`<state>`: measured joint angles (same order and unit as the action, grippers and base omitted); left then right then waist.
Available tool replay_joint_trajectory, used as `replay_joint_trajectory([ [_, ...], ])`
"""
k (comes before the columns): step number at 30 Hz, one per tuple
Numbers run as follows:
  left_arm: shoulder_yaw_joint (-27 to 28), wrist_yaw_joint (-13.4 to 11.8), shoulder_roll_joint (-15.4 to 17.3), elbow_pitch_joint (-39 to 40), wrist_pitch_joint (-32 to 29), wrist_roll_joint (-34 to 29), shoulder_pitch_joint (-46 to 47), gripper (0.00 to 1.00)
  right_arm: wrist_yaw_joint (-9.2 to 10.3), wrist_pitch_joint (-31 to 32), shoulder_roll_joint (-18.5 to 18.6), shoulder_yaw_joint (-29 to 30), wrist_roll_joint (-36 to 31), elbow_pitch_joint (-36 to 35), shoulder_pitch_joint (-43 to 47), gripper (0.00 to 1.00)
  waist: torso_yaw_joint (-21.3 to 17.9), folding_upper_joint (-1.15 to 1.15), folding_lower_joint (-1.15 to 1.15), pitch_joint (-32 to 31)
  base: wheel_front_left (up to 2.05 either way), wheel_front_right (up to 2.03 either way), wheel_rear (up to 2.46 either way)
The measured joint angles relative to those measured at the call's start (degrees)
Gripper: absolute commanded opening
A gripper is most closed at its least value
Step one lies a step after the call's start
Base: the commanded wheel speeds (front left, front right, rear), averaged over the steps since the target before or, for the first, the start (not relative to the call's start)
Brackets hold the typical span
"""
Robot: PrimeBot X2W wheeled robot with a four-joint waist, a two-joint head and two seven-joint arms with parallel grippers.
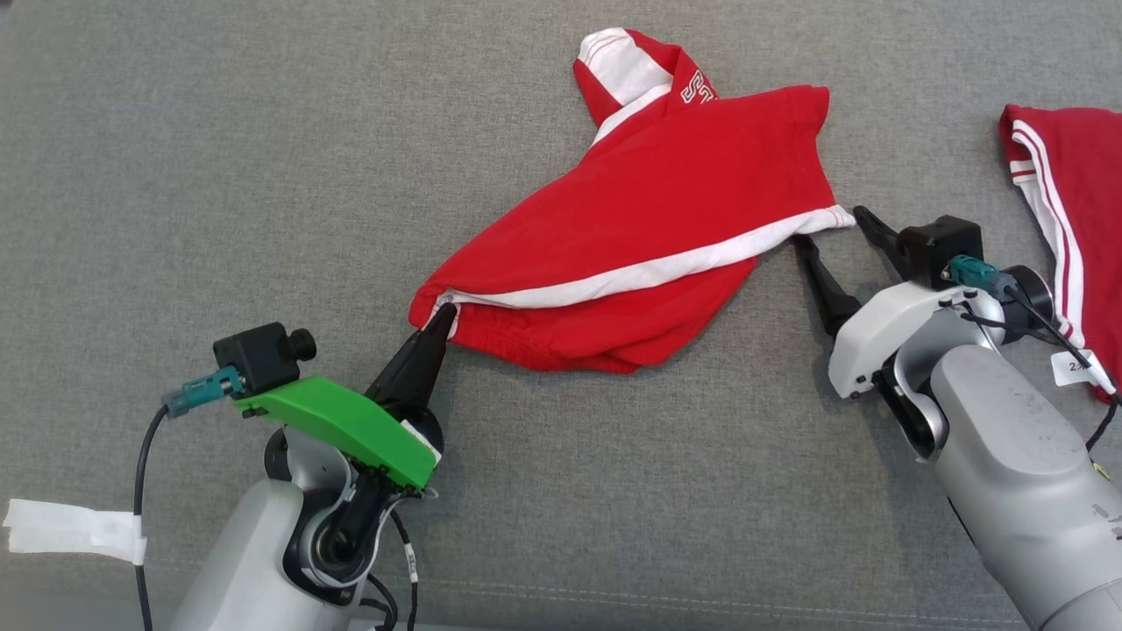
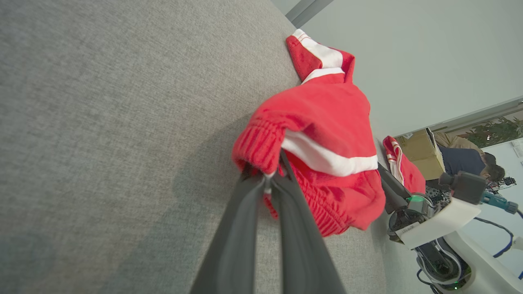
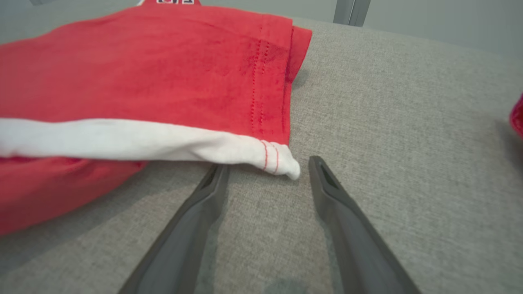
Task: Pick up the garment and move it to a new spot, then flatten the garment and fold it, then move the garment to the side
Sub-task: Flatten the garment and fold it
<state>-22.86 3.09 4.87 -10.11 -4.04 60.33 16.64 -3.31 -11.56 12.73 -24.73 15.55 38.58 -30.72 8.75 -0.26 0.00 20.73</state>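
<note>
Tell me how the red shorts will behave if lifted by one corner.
Probably floppy: the red shorts lie bunched and folded over, so they would likely sag below the left gripper pinching their waistband. Likely light, since the cloth looks thin. The grey cloth surface may drag on them.

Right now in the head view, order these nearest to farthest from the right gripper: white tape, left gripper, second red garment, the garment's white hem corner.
From the right gripper:
1. garment's white hem corner, just off its fingertips.
2. second red garment, at the right edge.
3. left gripper, across to the left.
4. white tape, far lower left.
</note>
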Motion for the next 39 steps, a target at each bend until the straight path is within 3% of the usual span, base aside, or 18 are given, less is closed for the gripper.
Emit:
replay_joint_trajectory([
  [6, -0.01, 0.0, 0.04, 0.23, -0.03, 0.0, 0.0, 0.0, -0.31, -0.09, -0.15, -0.31, -0.01, 1.44, -1.41, 1.0, 0.19, 0.0, 0.0, 0.25, 0.0, 0.0, 0.0],
  [7, -0.01, 0.0, 0.04, 0.25, -0.03, 0.0, 0.0, 0.0, -0.34, -0.11, -0.16, -0.34, -0.01, 1.67, -1.65, 0.96, 0.22, 0.0, 0.0, 0.28, 0.0, 0.0, 0.0],
  [8, -0.01, 0.0, 0.04, 0.29, -0.03, 0.0, 0.0, 0.0, -0.52, -0.25, -0.2, -0.35, -0.01, 1.87, -1.79, 0.8, 0.25, 0.0, 0.0, 0.31, 0.0, 0.0, 0.0],
  [11, -0.01, 0.0, 0.05, 0.35, -0.03, 0.0, 0.0, 0.0, -0.74, -0.34, -0.27, -0.45, -0.01, 2.29, -1.92, 0.46, 0.31, 0.0, 0.0, 0.35, 0.0, 0.0, 0.0],
  [12, -0.01, 0.0, 0.07, 0.41, -0.03, 0.0, 0.0, 0.0, -0.88, -0.42, -0.34, -0.46, 0.0, 2.44, -1.98, 0.42, 0.33, 0.0, 0.0, 0.37, 0.0, 0.0, 0.0],
  [15, 0.01, 0.0, 0.21, 0.46, -0.03, 0.0, 0.0, 0.0, -1.0, -0.52, -0.76, -0.73, 0.0, 3.08, -2.55, 0.0, 0.32, 0.0, 0.0, 0.45, 0.0, 0.0, 0.0],
  [23, 0.52, 0.01, 2.3, 1.2, -0.96, 0.0, 0.05, 0.0, -2.35, -1.0, -1.47, -2.09, 0.03, 3.57, -2.89, 0.0, -0.26, 0.0, 0.0, 0.11, 0.0, 0.0, 0.0],
  [31, 1.56, 1.56, 11.03, 5.89, -6.31, -0.75, 5.17, 0.0, -3.82, 2.35, 1.01, -4.01, 1.8, 0.87, -7.27, 0.0, -1.69, 0.0, 0.0, -2.16, 0.0, 0.0, 0.0],
  [36, 1.91, 2.02, 15.12, 9.67, -12.91, 1.3, 7.62, 0.0, -4.19, 7.64, 3.46, -5.06, 4.14, -2.23, -11.77, 0.0, -2.98, 0.0, 0.0, -4.34, 0.0, 0.0, 0.0],
  [39, 1.77, 2.02, 17.35, 11.32, -17.89, 4.15, 8.86, 0.0, -4.17, 11.24, 4.1, -8.64, 6.62, -5.22, -13.52, 0.0, -3.93, 0.0, 0.0, -5.79, 0.0, 0.0, 0.0],
])
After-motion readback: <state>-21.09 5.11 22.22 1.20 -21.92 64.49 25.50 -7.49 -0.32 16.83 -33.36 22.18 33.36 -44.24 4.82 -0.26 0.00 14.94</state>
